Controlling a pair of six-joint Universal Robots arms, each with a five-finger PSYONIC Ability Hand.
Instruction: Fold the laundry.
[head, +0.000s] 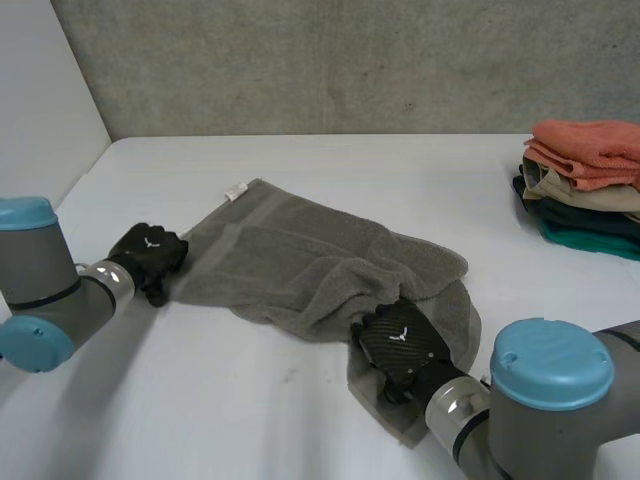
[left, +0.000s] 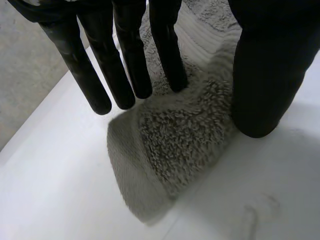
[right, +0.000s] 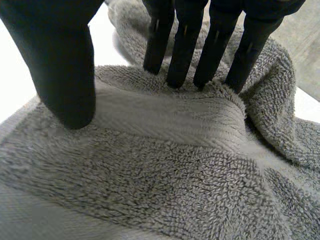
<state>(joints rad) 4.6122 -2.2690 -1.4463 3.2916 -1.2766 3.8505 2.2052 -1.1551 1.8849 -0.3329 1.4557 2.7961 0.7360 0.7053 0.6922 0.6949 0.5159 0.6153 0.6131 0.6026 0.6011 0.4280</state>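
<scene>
**Grey towel, unfolded, both hands on it**

Item: one grey terry towel (head: 300, 260), lying rumpled across the centre of the white tabletop (head: 200, 400). It runs from a flatter end at centre left to a bunched, doubled-over heap at lower right. A small white label (head: 236, 192) shows at its upper-left corner.

Left hand (head: 150, 255): at the left of the frame, at the towel's near left corner. In the left wrist view the fingers (left: 125, 50) are straight and spread from the thumb (left: 265, 75). The rounded corner lies on the tabletop below and between them. The hand is released and nothing is gripped.

Right hand (head: 400, 345): at lower right, on the bunched end. In the right wrist view straight fingers (right: 185, 45) press into a raised fold, with the thumb (right: 65, 65) set well apart on a flat woven band. The hand is unclenched and pressing rather than holding.

Also present: a stack of folded clothes (head: 585, 185) at the right edge, well apart from the towel.

Handling, as judged: the towel looks soft, thick and limp, light enough for one hand, and its looped pile should grip well and not slip. It will sag and crease wherever it is unsupported. Best taken at two corners of one edge or along the flat woven hem, then pulled taut and laid flat before any fold. The heap at lower right needs opening out first.
</scene>
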